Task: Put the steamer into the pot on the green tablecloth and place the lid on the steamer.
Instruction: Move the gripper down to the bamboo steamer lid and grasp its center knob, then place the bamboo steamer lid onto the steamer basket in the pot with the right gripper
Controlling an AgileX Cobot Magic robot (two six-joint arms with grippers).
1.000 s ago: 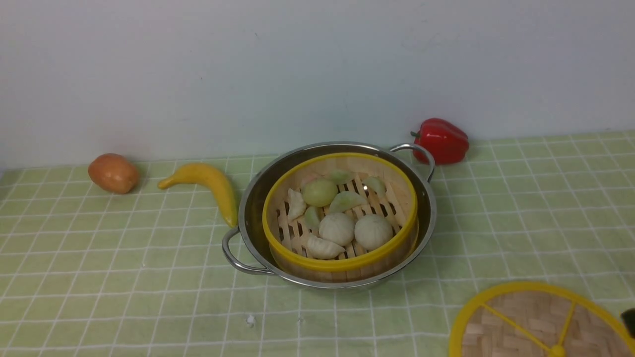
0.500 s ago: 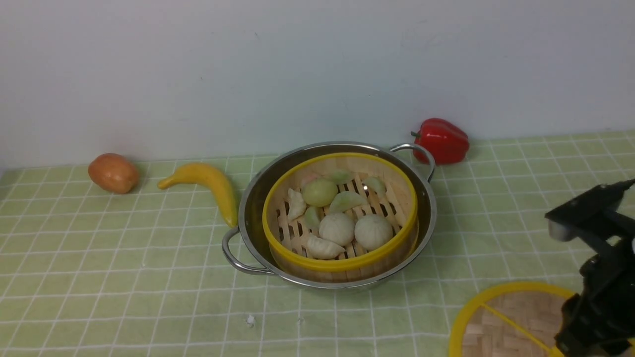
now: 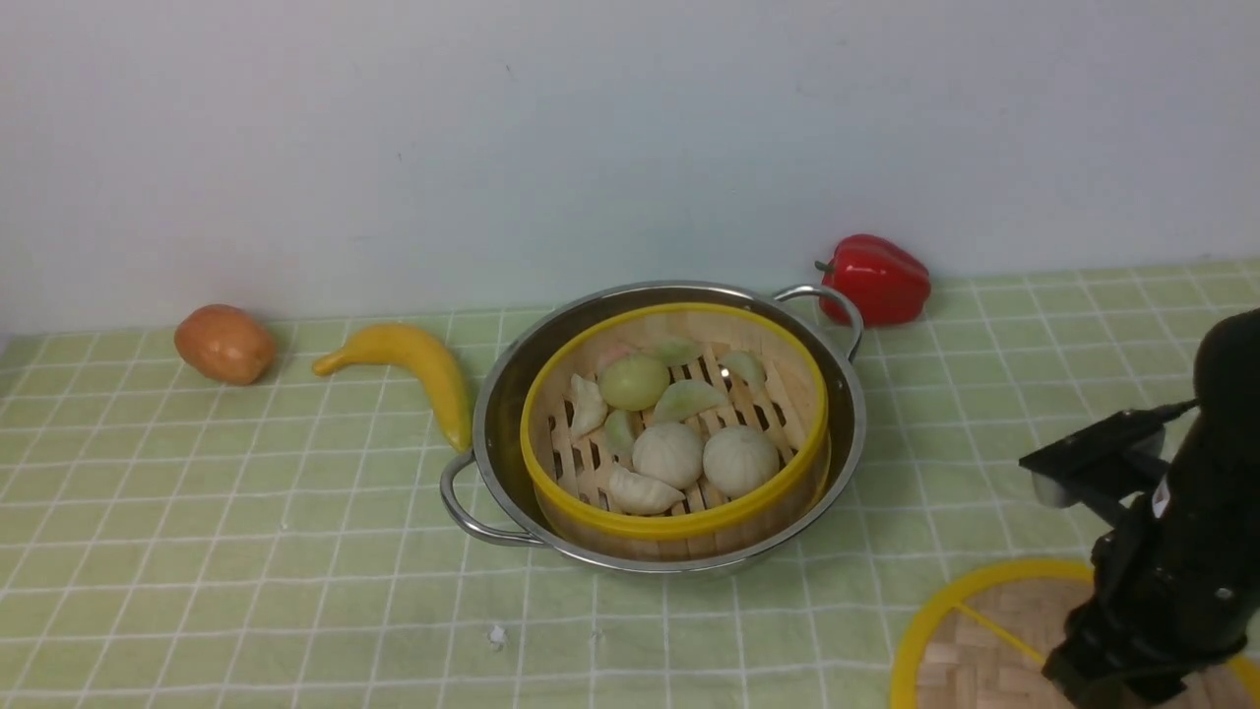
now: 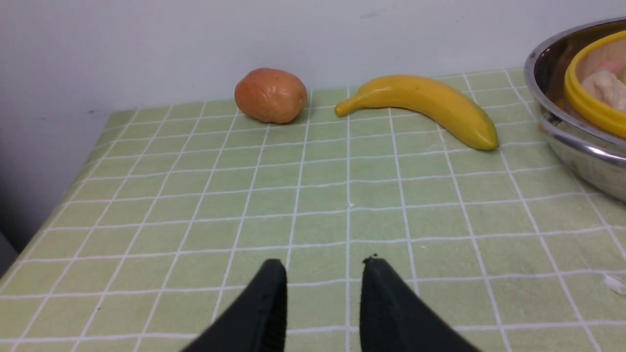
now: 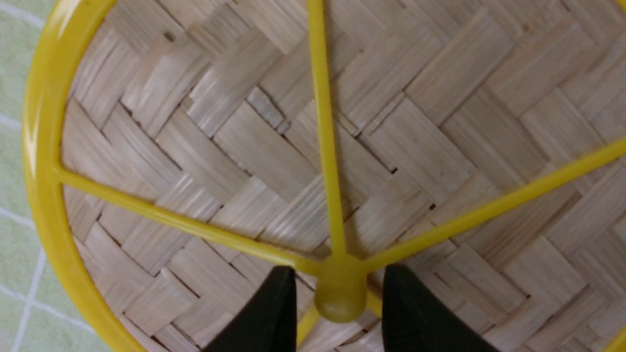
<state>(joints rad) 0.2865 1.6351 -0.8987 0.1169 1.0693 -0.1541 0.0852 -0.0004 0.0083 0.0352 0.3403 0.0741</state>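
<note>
The steamer (image 3: 669, 522), holding white and pale green dumplings, sits inside the steel pot (image 3: 492, 414) on the green tablecloth (image 3: 197, 512). The lid (image 3: 975, 640) lies flat on the cloth at the front right, apart from the pot. My right gripper (image 3: 1102, 689) is low over the lid. In the right wrist view the gripper (image 5: 340, 267) is open, with a finger on each side of the lid's yellow knob (image 5: 341, 293) and small gaps between. My left gripper (image 4: 323, 260) is open and empty above bare cloth, left of the pot (image 4: 572, 142).
A banana (image 3: 413, 364) lies just left of the pot and a brown potato (image 3: 224, 342) further left. A red pepper (image 3: 876, 278) stands behind the pot's right handle. A white wall closes the back. The table's left edge (image 4: 63, 195) shows in the left wrist view.
My right arm has come into the front view from the right and has moved left and down over the lid. The pot, steamer and lid have not moved.
</note>
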